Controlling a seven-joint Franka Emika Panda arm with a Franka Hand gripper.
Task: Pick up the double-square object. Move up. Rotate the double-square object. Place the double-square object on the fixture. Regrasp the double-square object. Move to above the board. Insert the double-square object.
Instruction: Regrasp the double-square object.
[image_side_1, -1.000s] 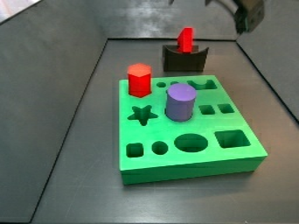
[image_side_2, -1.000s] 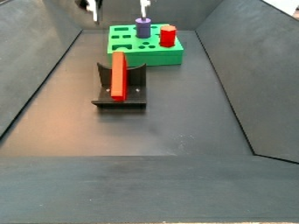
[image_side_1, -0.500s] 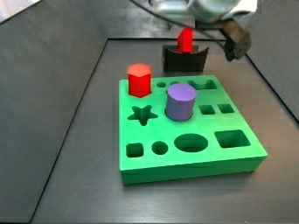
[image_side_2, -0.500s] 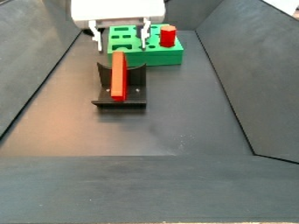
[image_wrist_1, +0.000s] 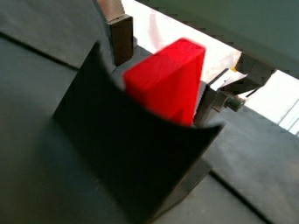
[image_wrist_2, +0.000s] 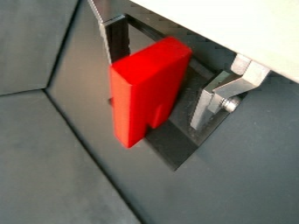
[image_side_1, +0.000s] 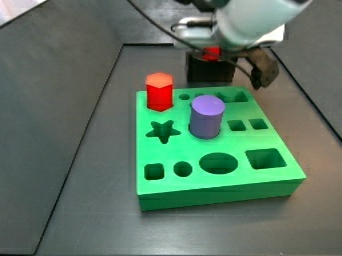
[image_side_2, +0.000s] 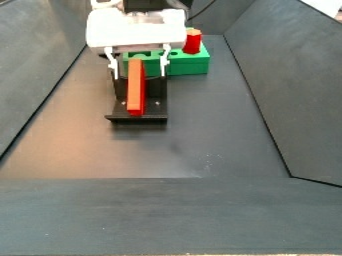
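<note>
From where I sit, the step in hand looks like the regrasp: the double-square object (image_side_2: 135, 82) rests on the fixture (image_side_2: 138, 108), leaning along it in a side view, and the tool (image_side_2: 134, 62) sits over its far end. Going left to right in that view, one silver finger (image_side_2: 110, 60) stands just beside the red piece, then the piece itself, then the second finger by the green board (image_side_2: 190, 63). The jaws are spread, straddling the piece with a gap on each side in both wrist views, where the double-square object (image_wrist_2: 149, 90) stands clear of the finger (image_wrist_2: 215, 98) (no pad is touching it yet, as far as I can tell). To do this well I would centre the piece between the pads, settle low enough to catch its flat faces squarely, then close gently so it does not tip in the scooped seat. On the board the red hexagonal peg (image_side_1: 159, 91) stands left of the purple cylinder (image_side_1: 206, 116), both well apart from the fixture.
</note>
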